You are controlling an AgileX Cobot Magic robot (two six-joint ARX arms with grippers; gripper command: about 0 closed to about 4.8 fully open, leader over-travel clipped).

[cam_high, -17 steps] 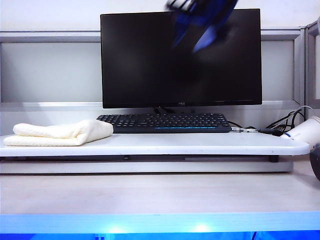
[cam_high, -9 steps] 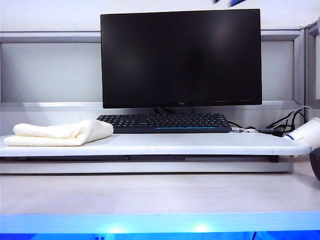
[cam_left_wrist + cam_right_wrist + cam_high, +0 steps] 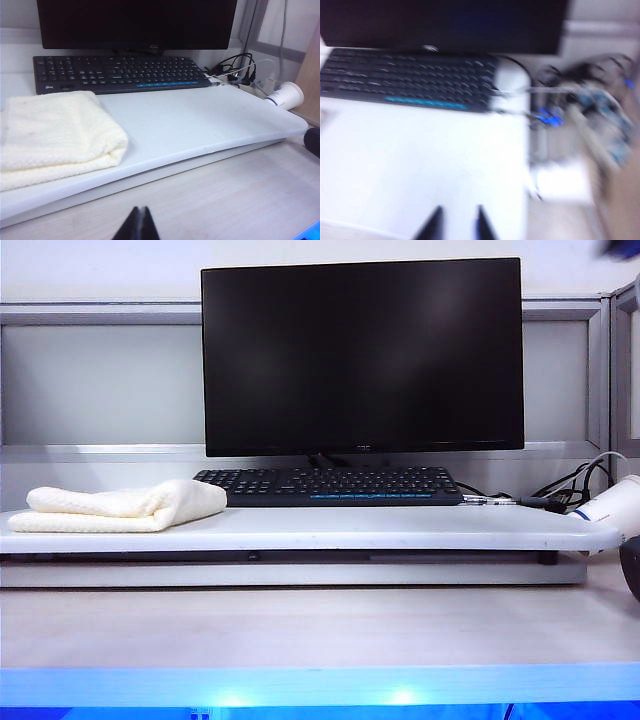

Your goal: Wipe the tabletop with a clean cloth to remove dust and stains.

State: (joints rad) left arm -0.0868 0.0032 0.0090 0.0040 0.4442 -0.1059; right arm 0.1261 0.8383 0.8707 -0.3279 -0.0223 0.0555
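Wiping was over: cloth [image 3: 120, 506] sat on the tabletop [image 3: 400, 528]. Left gripper [image 3: 139, 225] pinched empty, right gripper [image 3: 456, 222] narrowly parted (blurry), drawing away.

Smooth matte white tabletop [image 3: 400, 528], faintly sheened. The cloth [image 3: 120, 506] at frame left looks soft, thick cream fabric with fine waffle weave. Below, pale wood-grain desk [image 3: 300, 625]. Monitor [image 3: 362, 355] screen dark and glossy; keyboard [image 3: 330, 485] matte black plastic.

Cream waffle-textured cloth [image 3: 120, 508], white tabletop [image 3: 400, 528]
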